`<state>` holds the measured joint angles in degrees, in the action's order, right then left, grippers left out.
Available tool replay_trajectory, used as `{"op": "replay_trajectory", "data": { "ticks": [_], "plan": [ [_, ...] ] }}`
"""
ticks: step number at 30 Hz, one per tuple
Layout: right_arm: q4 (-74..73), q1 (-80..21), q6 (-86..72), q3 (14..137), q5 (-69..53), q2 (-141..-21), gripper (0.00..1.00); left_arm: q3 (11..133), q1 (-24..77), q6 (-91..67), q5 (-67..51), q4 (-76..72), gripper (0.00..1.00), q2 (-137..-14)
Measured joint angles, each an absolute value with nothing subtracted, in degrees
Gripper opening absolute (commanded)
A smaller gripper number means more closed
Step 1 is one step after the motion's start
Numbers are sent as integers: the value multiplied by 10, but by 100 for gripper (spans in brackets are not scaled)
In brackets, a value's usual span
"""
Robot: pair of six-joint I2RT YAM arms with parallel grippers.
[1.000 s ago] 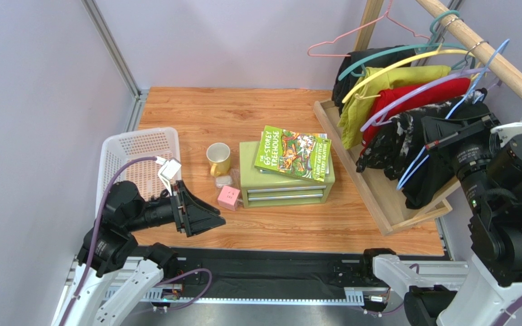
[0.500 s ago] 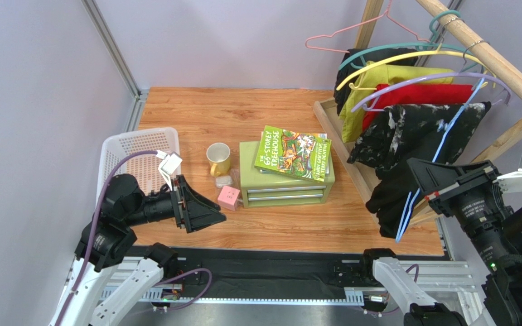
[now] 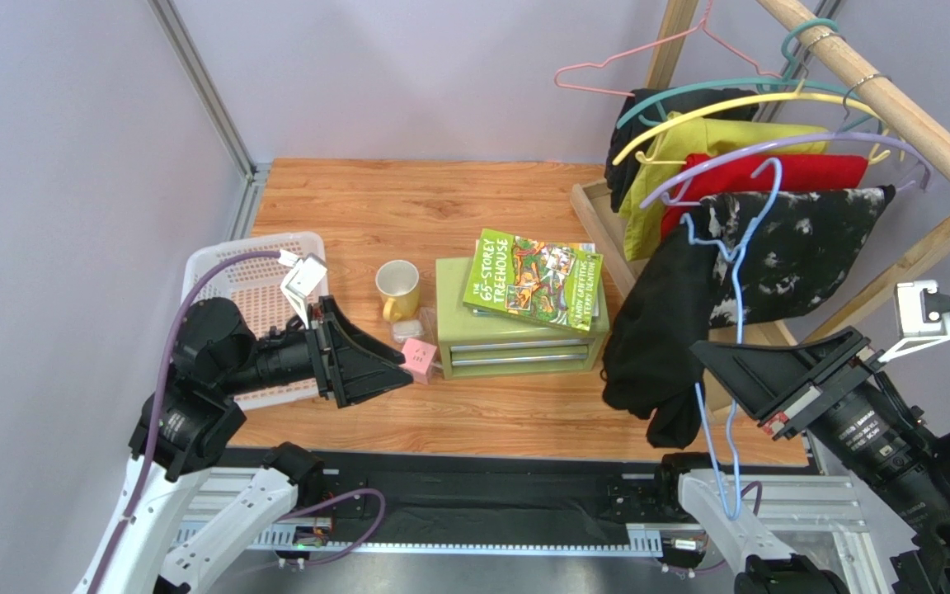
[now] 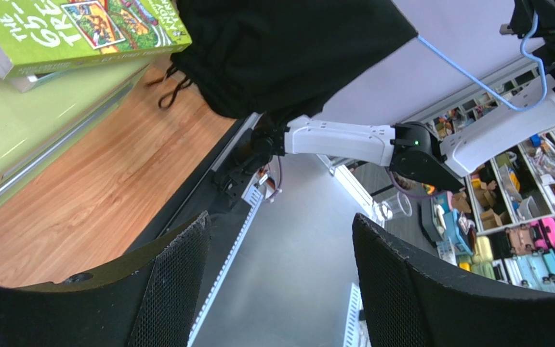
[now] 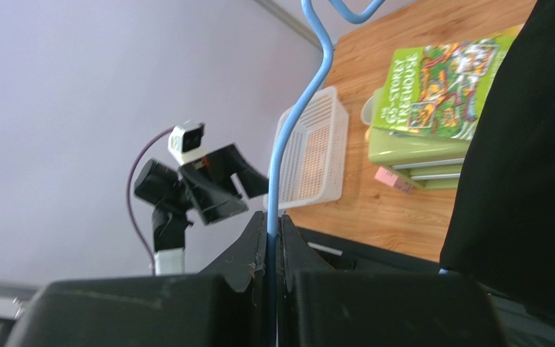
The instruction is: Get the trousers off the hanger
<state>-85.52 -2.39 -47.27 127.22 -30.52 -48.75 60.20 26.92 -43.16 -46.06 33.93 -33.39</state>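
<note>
My right gripper is shut on the wire of a blue hanger, off the wooden rail. The grip shows in the right wrist view. Plain black trousers hang from that hanger, low over the table's near edge. They also show in the right wrist view and the left wrist view. Yellow-green, red, black speckled and dark trousers stay on hangers on the rail. My left gripper is open and empty, left of the black trousers; it also shows in the left wrist view.
A green drawer box carries a green book mid-table. A yellow mug and a pink cube stand left of it. A white basket is at the left. An empty pink hanger hangs on the rack.
My right gripper has pulled the blue hanger with the black trousers off the rail, toward the near left. My left gripper has shifted slightly toward the back.
</note>
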Motion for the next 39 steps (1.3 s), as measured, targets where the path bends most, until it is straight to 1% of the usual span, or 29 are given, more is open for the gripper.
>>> {"op": "replay_trajectory", "data": {
  "ticks": [5, 11, 15, 21, 25, 27, 33, 39],
  "plan": [
    [-857, -20, -493, 1293, -396, -488, 0, 607, 315, -446, -438, 301, 75, -357],
    [-831, 1, -550, 1301, -486, -488, 0, 646, 442, -444, -371, 291, 75, -417],
    [-732, 37, -648, 1304, -544, -498, 0, 688, 492, -440, -317, 276, 76, -449],
    [-471, 173, -828, 1330, -631, -562, 0, 768, 518, -434, -267, 249, 77, -477],
    [-320, 211, -911, 1357, -641, -621, 0, 849, 523, -417, -250, 235, 77, -512],
    [-276, 215, -931, 1350, -637, -636, 0, 889, 525, -403, -241, 233, 78, -533],
    [-241, 219, -956, 1329, -636, -668, 0, 1005, 533, -340, -196, 247, 78, -616],
    [-230, 219, -964, 1333, -635, -714, 0, 1050, 541, -275, -123, 265, 80, -686]
  ]
}}
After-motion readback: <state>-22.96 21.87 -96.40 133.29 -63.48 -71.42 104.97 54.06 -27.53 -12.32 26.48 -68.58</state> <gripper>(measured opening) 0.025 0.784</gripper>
